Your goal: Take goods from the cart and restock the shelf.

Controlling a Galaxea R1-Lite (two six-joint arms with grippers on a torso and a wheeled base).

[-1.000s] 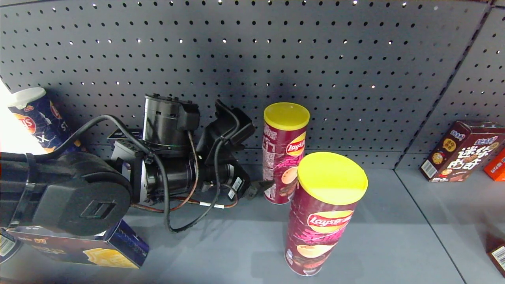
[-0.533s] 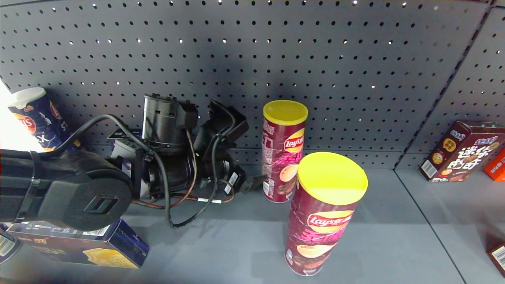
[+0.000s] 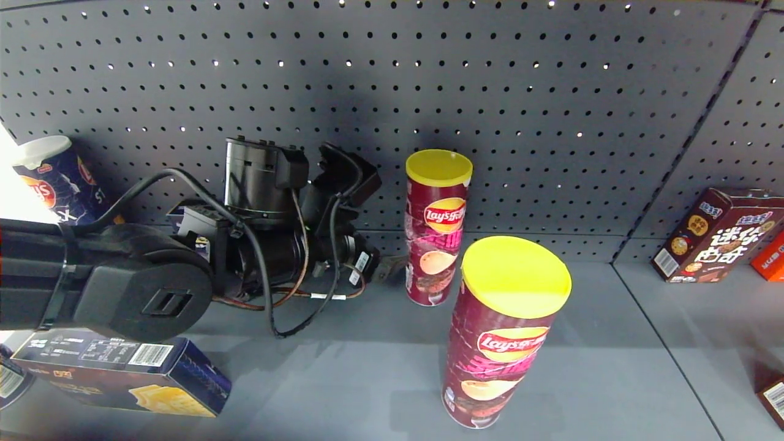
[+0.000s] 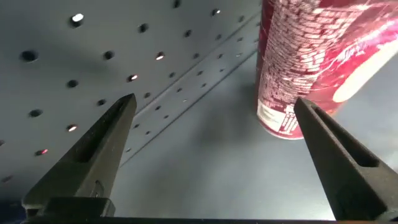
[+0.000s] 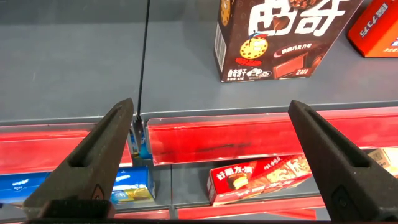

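1. The left end effector [image 3: 392,266] lies low over the shelf [image 3: 612,367], close to the pegboard [image 3: 429,73], with its jaws spread wide and nothing between them
2. In the left wrist view, the gap between its fingers [image 4: 93,149] frames bare shelf and pegboard
3. The rear can [image 3: 436,226], dark red with a yellow lid, stands upright against the pegboard just beyond the end effector's fingertips, outside the jaws; whether a fingertip touches it cannot be told
4. The front can [image 3: 502,331], of the same kind, stands upright farther from the pegboard, on the far side of the rear can from the left end effector and nearer the shelf's front edge
5. A blue can [image 3: 55,177] leans behind the left arm, well back from the end effector, and a blue box [image 3: 141,380] lies flat below the arm near the shelf's front
6. The right end effector [image 5: 209,104] is open and empty, facing the shelf front
7. Beyond its fingertips a brown box [image 5: 280,37] stands on the shelf, with an orange box [image 5: 379,25] beside it
8. A red rail [image 5: 249,134] runs along the shelf edge between the fingers, and more boxes lie on the level below it
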